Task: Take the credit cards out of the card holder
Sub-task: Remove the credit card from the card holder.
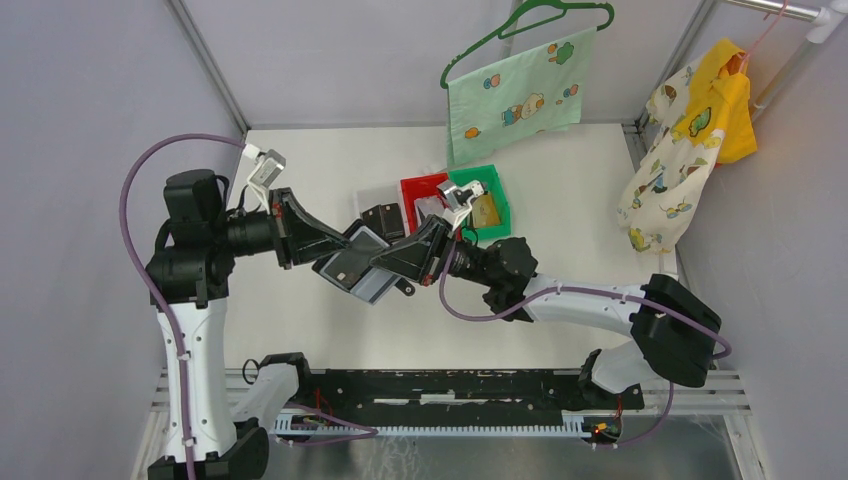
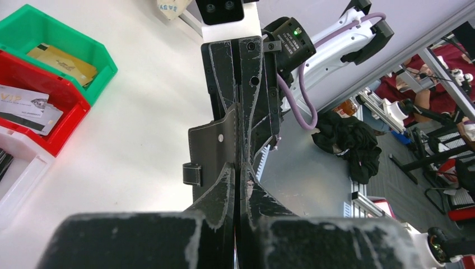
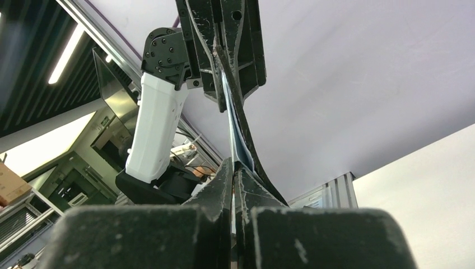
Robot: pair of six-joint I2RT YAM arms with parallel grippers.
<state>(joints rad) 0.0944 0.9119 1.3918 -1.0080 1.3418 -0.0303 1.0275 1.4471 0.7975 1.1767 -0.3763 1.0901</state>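
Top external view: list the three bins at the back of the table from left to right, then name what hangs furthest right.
clear bin → red bin → green bin → hanging clothes

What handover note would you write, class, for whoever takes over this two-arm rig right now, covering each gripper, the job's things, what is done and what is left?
Left gripper: shut on the black leather-like folding card holder, held in mid-air.
Right gripper: shut on the same holder's opposite edge.
Cards: whitish-grey plastic cards lie in the red plastic bin; a tan-gold card lies in the green plastic bin.
Done: some cards are out and binned.
Left: cards remain inside the holder; pull them out.
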